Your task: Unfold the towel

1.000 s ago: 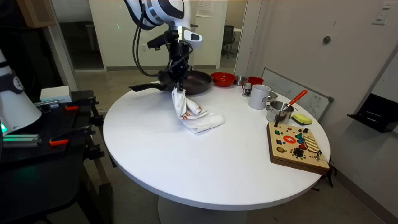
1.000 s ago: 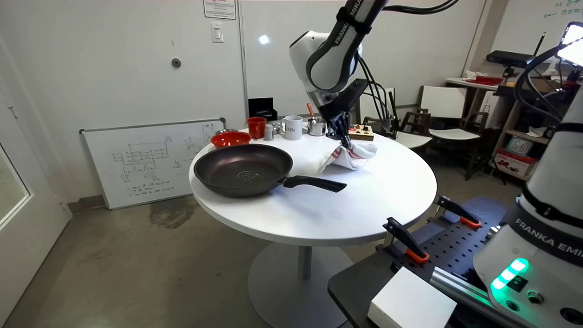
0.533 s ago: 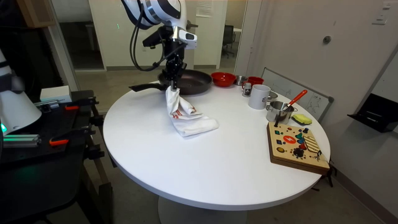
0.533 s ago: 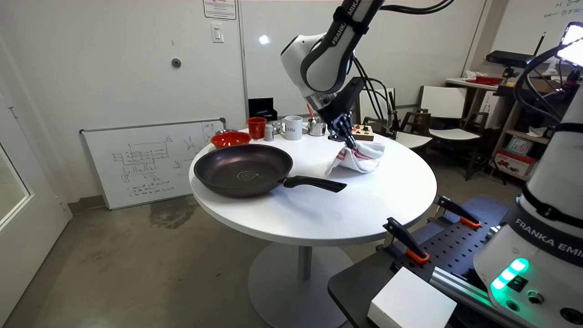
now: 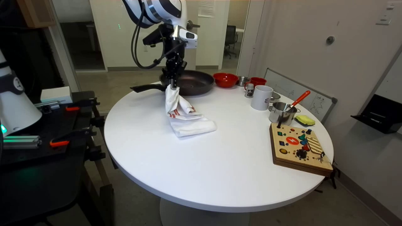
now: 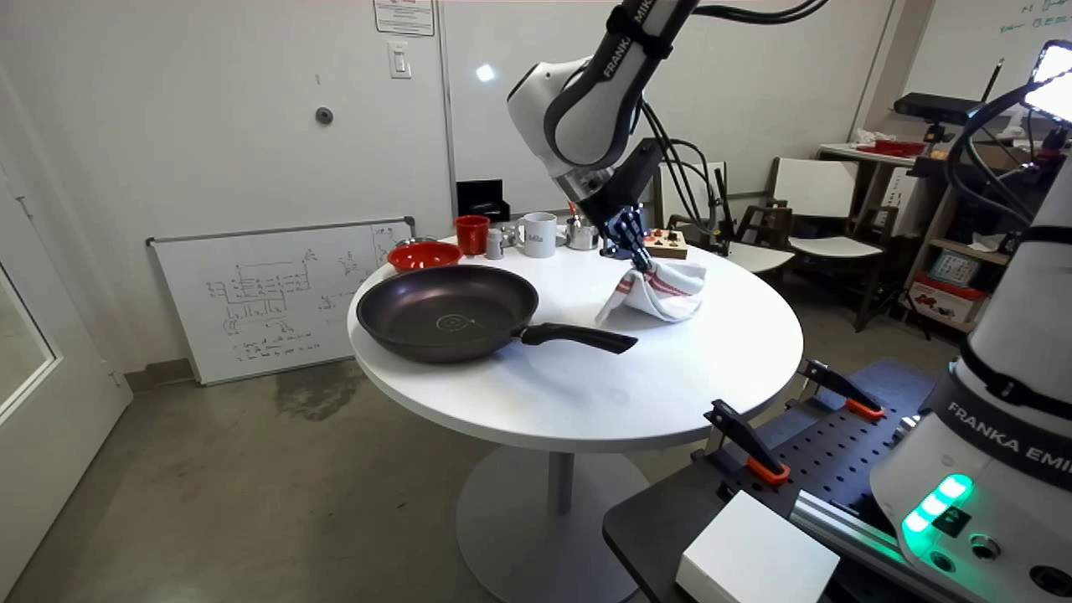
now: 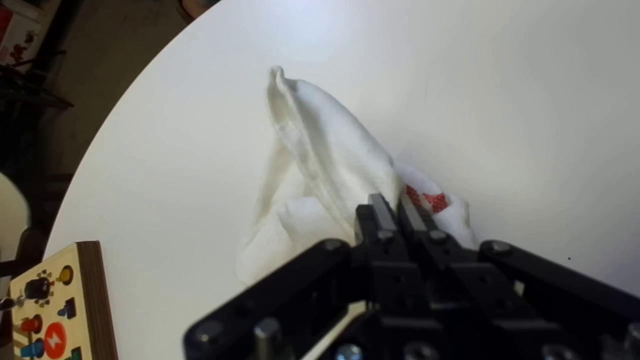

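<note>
The gripper (image 7: 392,206) is pinching the raised end of the towel (image 5: 187,116) near the frying pan (image 6: 448,310) — its bunched length is sloping to the table (image 5: 220,169), running away from the pan.

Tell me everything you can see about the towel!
The towel looks like soft white cloth with red stripes. It's crumpled and partly folded over, not spread flat. The gripper pinches one part and holds it up, while the rest droops onto the round white table. It doesn't touch the frying pan.
</note>
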Motion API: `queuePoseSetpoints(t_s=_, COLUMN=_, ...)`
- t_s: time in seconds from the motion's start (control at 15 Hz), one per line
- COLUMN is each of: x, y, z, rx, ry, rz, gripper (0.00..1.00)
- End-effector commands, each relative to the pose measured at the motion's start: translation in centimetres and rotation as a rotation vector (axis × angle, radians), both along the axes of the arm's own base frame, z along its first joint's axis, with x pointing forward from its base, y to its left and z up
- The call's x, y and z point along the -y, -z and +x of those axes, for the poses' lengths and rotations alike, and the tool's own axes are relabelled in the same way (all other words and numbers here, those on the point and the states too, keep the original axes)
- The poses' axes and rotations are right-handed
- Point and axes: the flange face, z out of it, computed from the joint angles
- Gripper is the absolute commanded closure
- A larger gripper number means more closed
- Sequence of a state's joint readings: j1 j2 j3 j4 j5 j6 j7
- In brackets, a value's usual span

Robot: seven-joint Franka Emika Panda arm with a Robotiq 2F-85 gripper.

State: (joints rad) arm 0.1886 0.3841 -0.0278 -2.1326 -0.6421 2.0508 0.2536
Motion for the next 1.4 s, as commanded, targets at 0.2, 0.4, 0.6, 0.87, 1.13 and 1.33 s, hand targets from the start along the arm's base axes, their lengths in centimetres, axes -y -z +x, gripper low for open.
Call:
queuePoseSetpoints(t_s=0.2, x=-1.2, y=-1.8, z=-0.1, rx=0.009, ry=-0.014, rz=-0.003, gripper=0.56)
queuePoseSetpoints(t_s=0.4, x=-1.7, y=-2.3, z=-0.1, rx=0.023, ry=-0.031, rz=0.0, gripper=0.92)
queuePoseSetpoints(t_s=0.6, x=-2.3, y=-2.7, z=-0.3, rx=0.005, ry=-0.042, rz=0.052, gripper=1.0)
queuePoseSetpoints(t_s=0.87, x=-1.6, y=-1.7, z=0.0, rx=0.016, ry=0.001, rz=0.129, gripper=0.68)
queuePoseSetpoints(t_s=1.13, x=1.1, y=0.7, z=0.2, rx=0.09, ry=0.136, rz=0.234, gripper=0.4)
queuePoseSetpoints(t_s=1.33, x=3.3, y=2.4, z=0.3, rx=0.142, ry=0.205, rz=0.268, gripper=0.17)
